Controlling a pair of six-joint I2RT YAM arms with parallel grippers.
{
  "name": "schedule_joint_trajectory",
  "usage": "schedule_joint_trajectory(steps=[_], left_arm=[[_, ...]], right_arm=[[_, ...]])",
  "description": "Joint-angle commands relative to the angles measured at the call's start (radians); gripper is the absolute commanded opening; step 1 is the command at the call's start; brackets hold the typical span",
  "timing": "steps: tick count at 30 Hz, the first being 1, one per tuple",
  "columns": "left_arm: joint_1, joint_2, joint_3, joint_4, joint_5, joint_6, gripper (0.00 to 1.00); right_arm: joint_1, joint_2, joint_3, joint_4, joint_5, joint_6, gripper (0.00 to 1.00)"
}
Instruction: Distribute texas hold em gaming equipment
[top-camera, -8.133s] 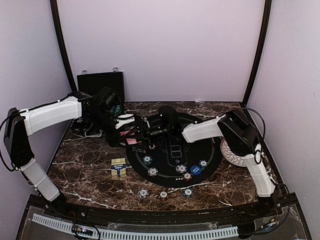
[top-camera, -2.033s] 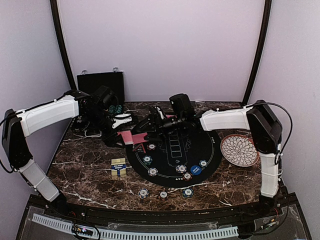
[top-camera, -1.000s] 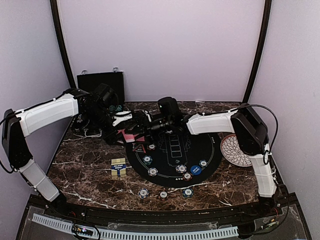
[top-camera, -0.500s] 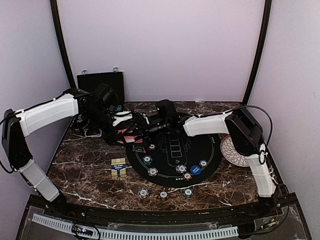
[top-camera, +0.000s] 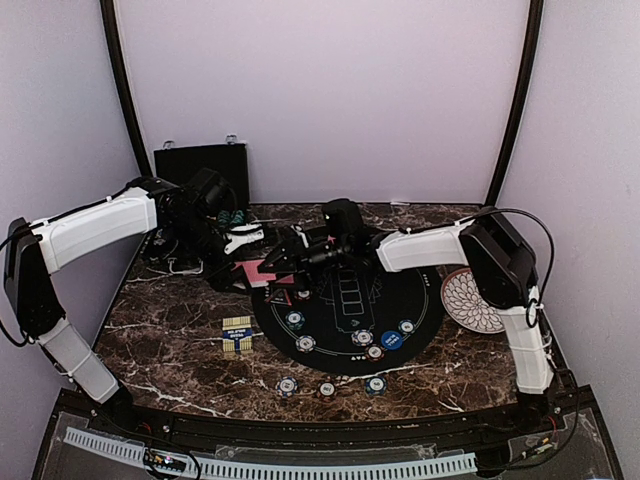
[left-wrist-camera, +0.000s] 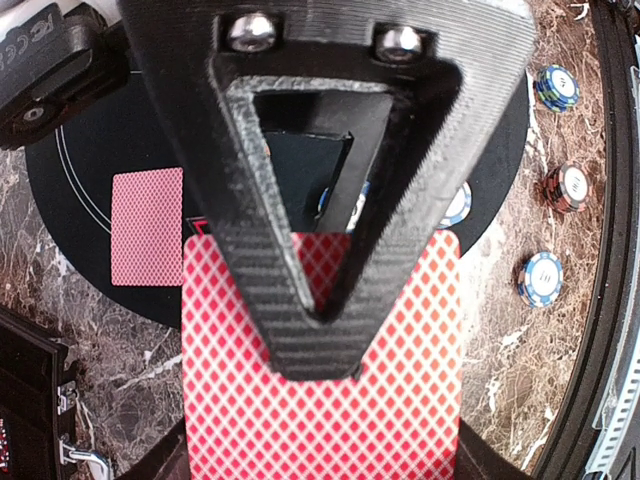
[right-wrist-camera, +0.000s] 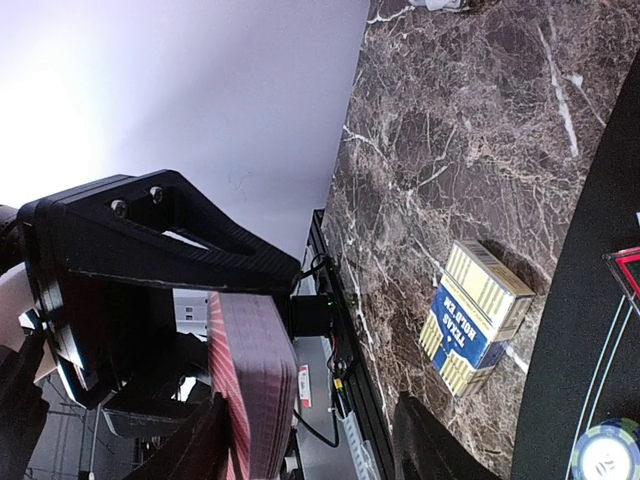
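Observation:
My left gripper (left-wrist-camera: 320, 370) is shut on a deck of red-backed playing cards (left-wrist-camera: 320, 410), held above the table's left middle (top-camera: 255, 272). My right gripper (top-camera: 292, 262) reaches in from the right. Its jaws stand apart at the deck's (right-wrist-camera: 255, 385) end, one finger (right-wrist-camera: 195, 450) close beside the deck and the other (right-wrist-camera: 430, 440) well clear. A single red-backed card (left-wrist-camera: 147, 228) lies on the round black mat (top-camera: 345, 262). Poker chips (top-camera: 294, 320) and a blue button disc (top-camera: 391, 340) sit on the mat. More chips (top-camera: 327, 389) lie in front of it.
A blue and yellow card box (top-camera: 237, 333) lies left of the mat, also in the right wrist view (right-wrist-camera: 475, 315). A patterned white plate (top-camera: 478, 298) sits at the right. A black case (top-camera: 201, 165) stands at the back left, with teal chips (top-camera: 232, 217) beside it.
My right gripper's jaws have narrowed beside the deck and its wrist has shifted slightly right. The left arm keeps holding the deck in about the same place.

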Motion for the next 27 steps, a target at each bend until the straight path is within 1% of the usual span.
schedule_joint_trajectory(steps=[1, 2, 5, 7, 14, 22, 27], left_arm=[[0.005, -0.019, 0.023, 0.01, 0.023, -0.004, 0.0], [0.005, -0.016, 0.025, 0.011, 0.024, -0.004, 0.0], [0.005, -0.014, 0.026, 0.011, 0.022, -0.004, 0.0], [0.005, -0.013, 0.025, 0.008, 0.023, -0.001, 0.0], [0.006, -0.007, 0.02, 0.01, 0.015, 0.001, 0.0], [0.005, -0.006, 0.024, 0.009, 0.016, 0.001, 0.0], [0.005, -0.003, 0.021, 0.005, 0.016, 0.002, 0.0]], right_arm=[[-0.005, -0.059, -0.025, 0.012, -0.002, 0.002, 0.53], [-0.005, -0.066, -0.025, 0.012, -0.002, 0.002, 0.51], [-0.004, -0.082, -0.024, 0.001, 0.002, -0.005, 0.42], [-0.004, -0.092, -0.027, -0.012, 0.006, -0.011, 0.38], [-0.005, -0.109, -0.026, -0.022, 0.0, -0.008, 0.32], [-0.005, -0.125, -0.018, -0.067, -0.002, -0.03, 0.16], [-0.008, -0.132, -0.014, -0.107, -0.004, -0.052, 0.11]])
